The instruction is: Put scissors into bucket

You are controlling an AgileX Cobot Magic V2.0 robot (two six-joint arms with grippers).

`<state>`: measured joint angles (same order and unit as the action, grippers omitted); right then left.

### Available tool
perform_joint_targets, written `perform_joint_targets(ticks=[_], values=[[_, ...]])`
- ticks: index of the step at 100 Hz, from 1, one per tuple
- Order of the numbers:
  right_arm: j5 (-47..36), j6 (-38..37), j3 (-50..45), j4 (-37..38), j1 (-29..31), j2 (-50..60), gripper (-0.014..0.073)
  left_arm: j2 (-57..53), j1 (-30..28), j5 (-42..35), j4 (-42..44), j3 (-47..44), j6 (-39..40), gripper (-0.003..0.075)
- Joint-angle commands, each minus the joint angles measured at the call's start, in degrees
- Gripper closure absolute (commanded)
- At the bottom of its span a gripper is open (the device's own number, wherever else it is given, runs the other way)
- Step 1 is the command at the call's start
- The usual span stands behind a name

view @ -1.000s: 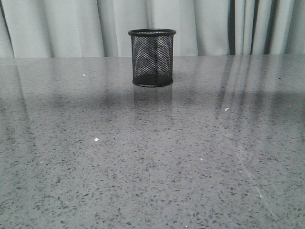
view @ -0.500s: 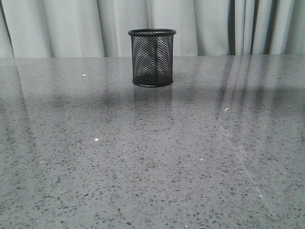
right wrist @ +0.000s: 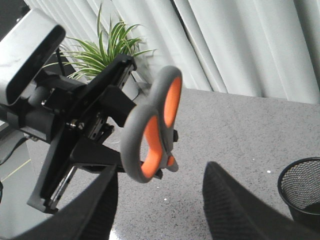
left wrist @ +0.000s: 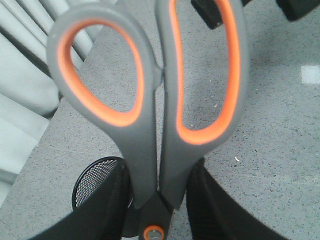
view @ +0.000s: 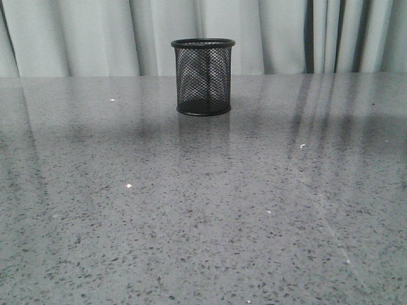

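The bucket (view: 203, 76), a black wire-mesh cup, stands upright at the far middle of the table; neither arm nor the scissors appears in the front view. In the left wrist view my left gripper (left wrist: 159, 186) is shut on the scissors (left wrist: 145, 150) just above their orange pivot, the grey, orange-lined handles pointing up toward the camera. The bucket (left wrist: 92, 182) lies below, mostly behind one finger; the blades are hidden. In the right wrist view the scissors (right wrist: 150, 135) hang in the air, the bucket (right wrist: 302, 187) stands apart from them, and my right gripper (right wrist: 161, 175) is open and holds nothing.
The grey speckled table (view: 203, 210) runs back to pale curtains (view: 95, 32). In the right wrist view the left arm (right wrist: 75, 120) fills one side, with a potted plant (right wrist: 107, 45) behind it.
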<state>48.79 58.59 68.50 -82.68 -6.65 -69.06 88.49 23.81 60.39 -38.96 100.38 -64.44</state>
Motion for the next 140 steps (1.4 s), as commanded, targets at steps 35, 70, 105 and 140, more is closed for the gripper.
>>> perform_joint_targets(ticks=[35, 70, 105, 140], values=[[-2.1, 0.6, 1.9, -3.9, 0.0, 0.8, 0.0246, -0.6, 3.9, -6.0, -3.6, 1.8, 0.9, 0.0563], [-4.6, 0.6, 1.9, -4.4, 0.0, 0.1, 0.0246, -0.1, 7.0, -8.0, -3.2, 1.8, 0.9, 0.0563], [-4.0, 0.6, 1.9, -4.8, 0.0, -0.4, 0.0518, -0.1, 8.2, -8.2, -2.6, 1.8, 0.9, 0.0544], [-4.8, 0.6, 1.9, -3.9, 0.0, -0.4, 0.0666, -2.4, 5.9, -8.1, -2.6, 1.8, 2.1, 0.0239]])
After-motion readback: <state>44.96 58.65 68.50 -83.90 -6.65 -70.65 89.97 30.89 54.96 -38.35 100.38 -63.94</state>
